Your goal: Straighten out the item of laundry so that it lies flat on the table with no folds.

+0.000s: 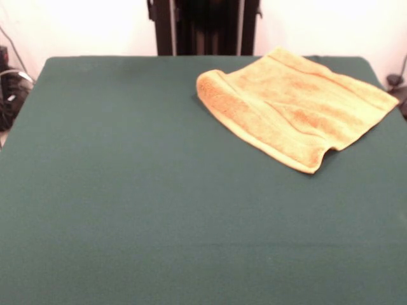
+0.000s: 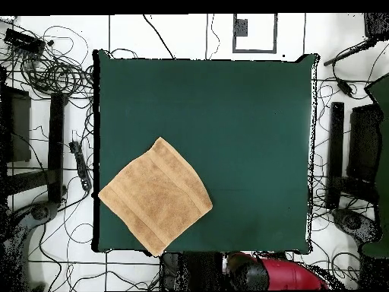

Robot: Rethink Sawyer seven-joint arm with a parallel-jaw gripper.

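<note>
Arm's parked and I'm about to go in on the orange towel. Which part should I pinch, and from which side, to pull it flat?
Probably the rolled, raised edge of the towel, the left side in the front view. It humps up off the table, so there is cloth to pinch. Come straight down from above and draw it outward, away from the towel's middle. The lifted near corner is a second option.

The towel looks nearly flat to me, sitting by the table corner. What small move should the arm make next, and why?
Probably bring the arm over the towel and pull out its rolled edge, the left-hand one in the front view. That edge looks folded over and raised, while the rest lies fairly smooth. The towel sits at a corner of the table, one tip at the rim in the overhead view, so drawing it inward seems wise. The gripper is visible in the overhead view.
</note>
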